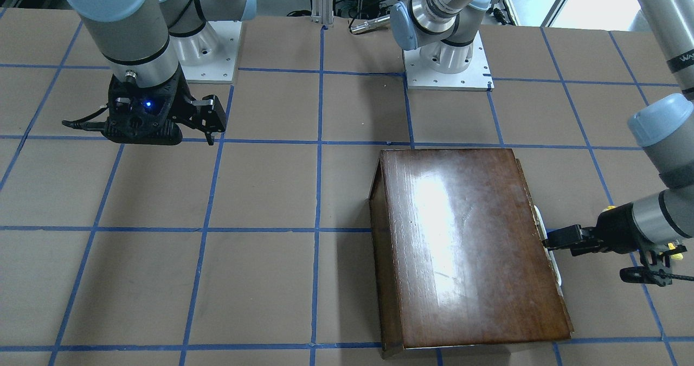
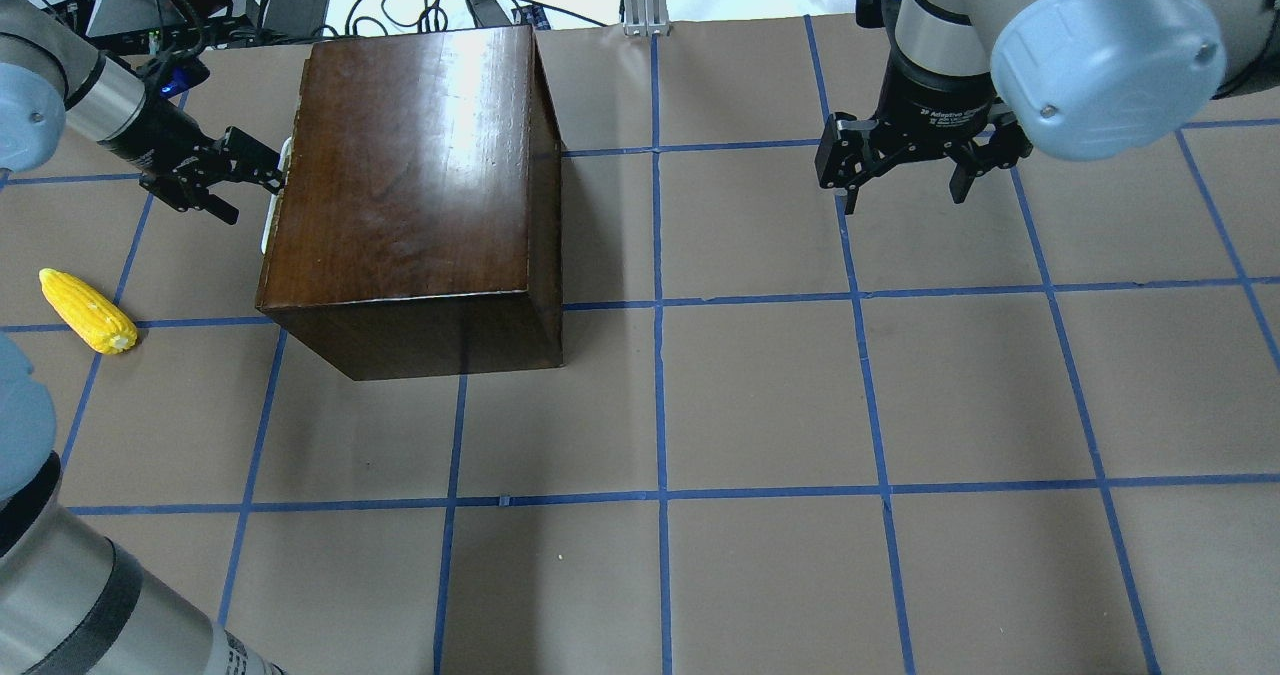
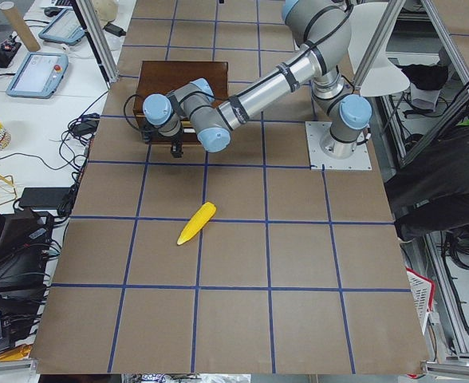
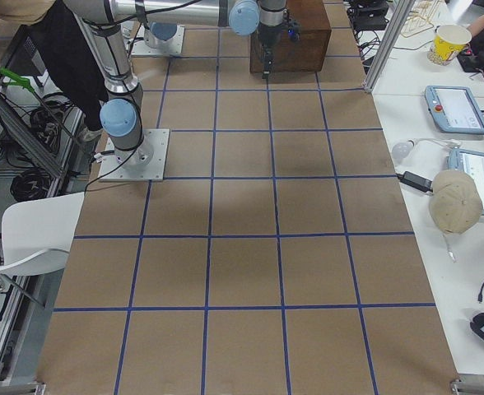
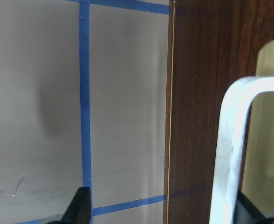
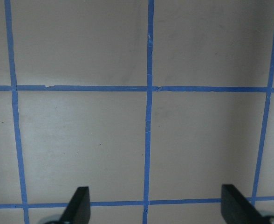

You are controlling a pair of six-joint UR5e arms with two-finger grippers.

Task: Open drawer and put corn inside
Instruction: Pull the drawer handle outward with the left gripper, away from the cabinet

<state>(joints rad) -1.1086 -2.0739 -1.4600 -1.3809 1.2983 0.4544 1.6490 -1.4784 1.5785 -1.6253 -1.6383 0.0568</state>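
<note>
Pointing mostly down, the left gripper point(image 2: 255, 180) holds spread jaws around the drawer point(image 5: 197, 102) handle point(image 5: 230, 140).

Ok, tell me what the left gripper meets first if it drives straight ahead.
Probably the pale handle on the drawer, which sits between the left gripper's open fingers; exact depth is unclear.

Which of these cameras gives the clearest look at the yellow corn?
The overhead exterior view: the corn lies whole and unblocked, with its kernel rows visible. The exterior left view shows it whole too, but smaller. The other views do not clearly show it.
</note>
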